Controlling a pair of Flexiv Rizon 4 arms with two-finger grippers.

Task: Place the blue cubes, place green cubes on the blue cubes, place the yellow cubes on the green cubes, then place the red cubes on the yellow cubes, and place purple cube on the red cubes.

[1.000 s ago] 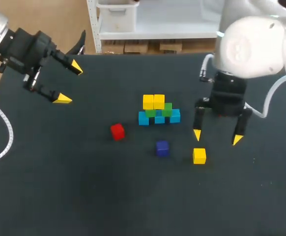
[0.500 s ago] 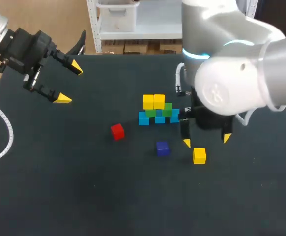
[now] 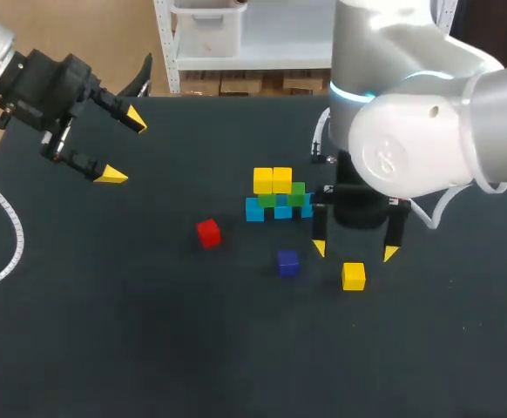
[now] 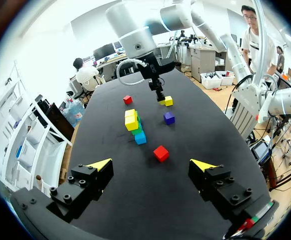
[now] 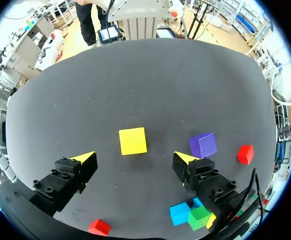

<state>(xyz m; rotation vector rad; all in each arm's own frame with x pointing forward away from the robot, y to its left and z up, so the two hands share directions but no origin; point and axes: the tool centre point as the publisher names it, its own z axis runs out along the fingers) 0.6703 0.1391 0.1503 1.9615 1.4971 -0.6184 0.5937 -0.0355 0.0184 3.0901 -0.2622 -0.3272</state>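
Partly built at the middle of the black tabletop: a row of small blue cubes, green cubes on them, two yellow cubes on top. A loose yellow cube, a red cube and the purple cube lie unstacked nearer. The right hand, released and empty, hovers over the loose yellow cube, which lies between and just ahead of its tips. The left hand, also released, hangs far left.

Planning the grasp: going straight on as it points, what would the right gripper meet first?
Probably the loose yellow cube, which lies ahead between the open fingers of the right gripper, though depth is unclear.
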